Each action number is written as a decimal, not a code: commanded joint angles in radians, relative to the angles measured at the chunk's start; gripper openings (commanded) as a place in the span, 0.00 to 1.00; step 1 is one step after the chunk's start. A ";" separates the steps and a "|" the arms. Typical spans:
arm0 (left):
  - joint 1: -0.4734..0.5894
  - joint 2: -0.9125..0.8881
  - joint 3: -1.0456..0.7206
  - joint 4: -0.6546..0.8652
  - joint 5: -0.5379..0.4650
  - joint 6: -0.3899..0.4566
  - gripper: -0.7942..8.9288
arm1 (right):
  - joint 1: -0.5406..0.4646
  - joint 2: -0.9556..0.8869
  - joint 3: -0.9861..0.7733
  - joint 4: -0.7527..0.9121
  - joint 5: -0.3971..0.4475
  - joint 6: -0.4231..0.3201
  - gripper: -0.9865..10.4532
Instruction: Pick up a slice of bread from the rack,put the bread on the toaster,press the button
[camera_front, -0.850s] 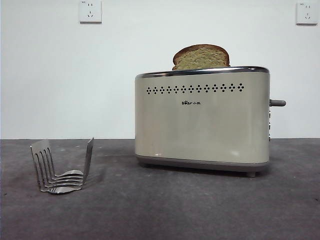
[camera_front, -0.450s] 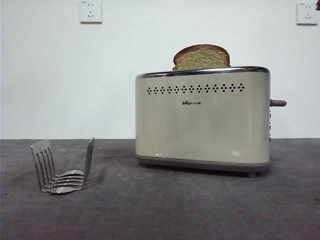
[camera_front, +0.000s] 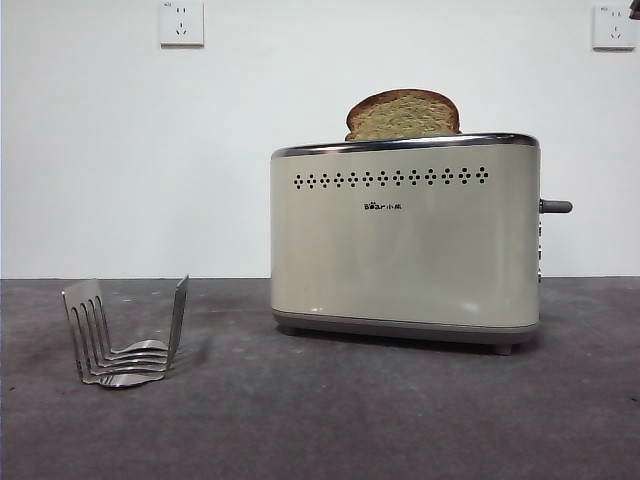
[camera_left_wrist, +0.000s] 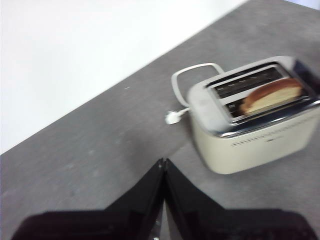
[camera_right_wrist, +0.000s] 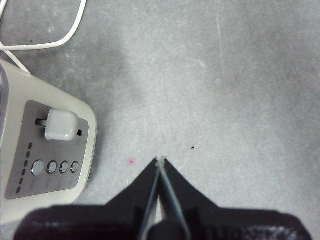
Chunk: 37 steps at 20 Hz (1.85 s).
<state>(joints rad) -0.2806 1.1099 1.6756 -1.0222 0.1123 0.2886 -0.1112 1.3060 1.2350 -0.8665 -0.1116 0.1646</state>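
Observation:
The slice of bread stands upright in a slot of the cream toaster, its domed top above the chrome rim; in the left wrist view the bread sits in the nearer slot of the toaster. The button sticks out of the toaster's right end. The metal rack stands at the left with nothing in it. My right gripper is shut, high above the table beside the toaster's end panel, where the button shows as a pale knob. My left gripper is shut, raised and well away from the toaster.
A white power cord with its plug lies on the grey table behind the toaster. Small round buttons line the end panel below the lever. A black arm tip shows at the top right corner. Two wall sockets hang behind.
A small black arm tip has come into the top right corner of the front view. Bread, toaster and rack have not moved.

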 joint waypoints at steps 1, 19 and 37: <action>0.060 -0.121 -0.237 0.131 0.014 0.011 0.08 | 0.000 0.002 -0.005 0.006 0.001 0.002 0.09; 0.324 -1.068 -1.653 1.024 0.018 -0.286 0.08 | 0.000 0.002 -0.005 0.006 0.001 0.002 0.09; 0.343 -1.103 -1.668 0.863 0.019 -0.299 0.08 | 0.000 0.002 -0.005 0.006 0.001 0.002 0.09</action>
<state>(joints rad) 0.0589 0.0071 0.0181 -0.1646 0.1333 -0.0021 -0.1112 1.3060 1.2350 -0.8661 -0.1120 0.1646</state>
